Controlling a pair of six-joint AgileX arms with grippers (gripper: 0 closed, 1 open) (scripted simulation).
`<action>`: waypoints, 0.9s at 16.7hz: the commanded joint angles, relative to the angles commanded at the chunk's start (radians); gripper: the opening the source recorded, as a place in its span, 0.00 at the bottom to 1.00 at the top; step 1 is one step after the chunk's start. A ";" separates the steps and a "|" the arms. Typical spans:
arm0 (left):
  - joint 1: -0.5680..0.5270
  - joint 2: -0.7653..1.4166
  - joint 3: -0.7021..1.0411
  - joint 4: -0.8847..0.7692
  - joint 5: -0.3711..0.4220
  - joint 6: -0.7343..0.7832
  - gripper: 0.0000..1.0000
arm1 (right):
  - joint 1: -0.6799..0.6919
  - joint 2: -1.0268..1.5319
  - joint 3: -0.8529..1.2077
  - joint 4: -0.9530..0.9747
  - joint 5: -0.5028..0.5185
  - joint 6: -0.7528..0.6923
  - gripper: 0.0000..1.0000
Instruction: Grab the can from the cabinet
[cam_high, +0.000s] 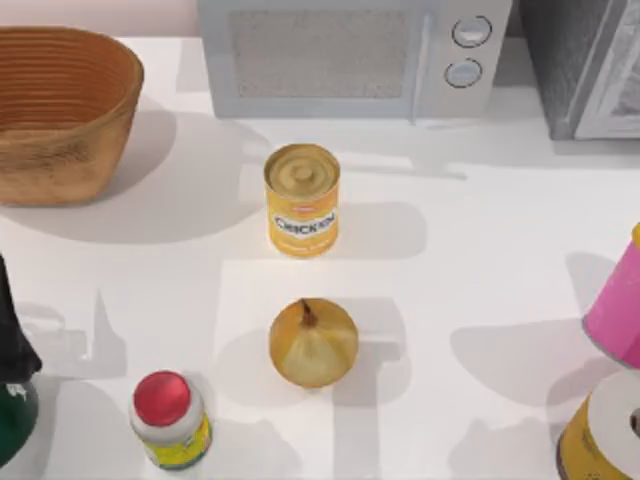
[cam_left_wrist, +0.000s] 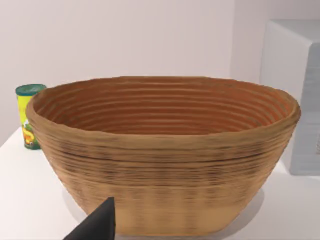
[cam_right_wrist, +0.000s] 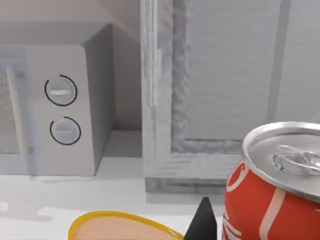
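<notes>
A yellow can (cam_high: 302, 200) marked chicken is seen standing upright in the middle of the counter (cam_high: 480, 260), just in front of the microwave (cam_high: 350, 55). A red can (cam_right_wrist: 272, 192) is seen at the right end effector (cam_right_wrist: 202, 220), with the cabinet (cam_right_wrist: 225, 90) behind it. The cabinet door looks to be shut, and no can is seen inside it. Which can is meant cannot be told for sure; it may be the red one, as it is nearest the cabinet.

Whether the right end effector is released or clenched cannot be told, so whether the red can is held and the grab done is left open.

The left end effector (cam_left_wrist: 100, 222) is seen well away, low in front of the basket (cam_left_wrist: 165, 160) at the counter's far left, and its state cannot be told either. An onion (cam_high: 313, 343) is set near the yellow can, and a red-capped bottle (cam_high: 170, 420) stands to its left
</notes>
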 joint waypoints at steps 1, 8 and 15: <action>0.000 0.000 0.000 0.000 0.000 0.000 1.00 | -0.017 0.038 0.017 0.028 -0.030 -0.003 0.00; 0.000 0.000 0.000 0.000 0.000 0.000 1.00 | -0.243 0.531 0.197 0.360 -0.404 -0.036 0.00; 0.000 0.000 0.000 0.000 0.000 0.000 1.00 | -0.562 1.229 0.427 0.803 -0.927 -0.065 0.00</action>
